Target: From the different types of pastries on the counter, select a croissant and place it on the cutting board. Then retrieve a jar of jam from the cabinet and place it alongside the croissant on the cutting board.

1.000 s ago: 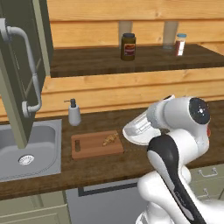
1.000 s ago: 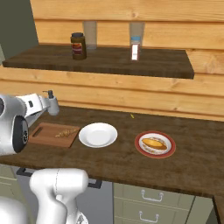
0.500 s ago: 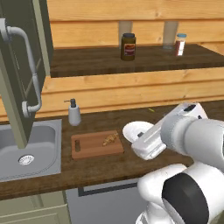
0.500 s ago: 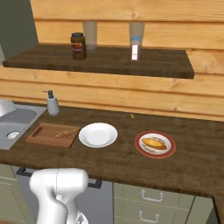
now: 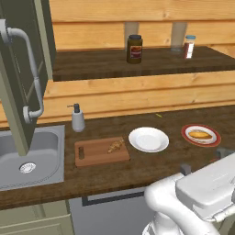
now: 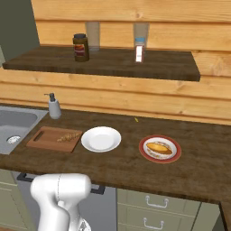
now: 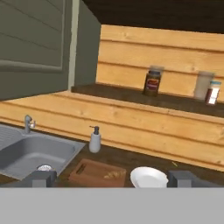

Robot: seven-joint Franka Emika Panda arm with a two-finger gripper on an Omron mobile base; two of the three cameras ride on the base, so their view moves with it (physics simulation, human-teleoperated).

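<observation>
A dark wood-grain counter (image 5: pixel 137 176) is shown, described from left to right. At the far left a steel sink (image 5: pixel 27 156) is set into it, with a darker olive cabinet door (image 5: pixel 20 69) standing open above it. Just right of the sink, a grey soap dispenser (image 5: pixel 77 118) is placed against the wooden wall. In front of the dispenser the reddish-brown cutting board (image 5: pixel 101 151) is laid flat, its slot handle toward the sink. The small golden croissant (image 5: pixel 115 146) is seen resting on the board, near its right end. Just beside the board, an empty white plate (image 5: pixel 148 139) is set. Further right, a red-rimmed plate (image 5: pixel 200 135) holds the longer golden bun (image 5: pixel 201 134). On the wooden shelf above, a brown jar with a dark red label (image 5: pixel 134 48) and a small red-and-white shaker (image 5: pixel 188 47) are stood well apart. In the hand view the gripper (image 7: pixel 112 178) is held wide apart, with nothing between its fingertips (image 7: pixel 43 178).
</observation>
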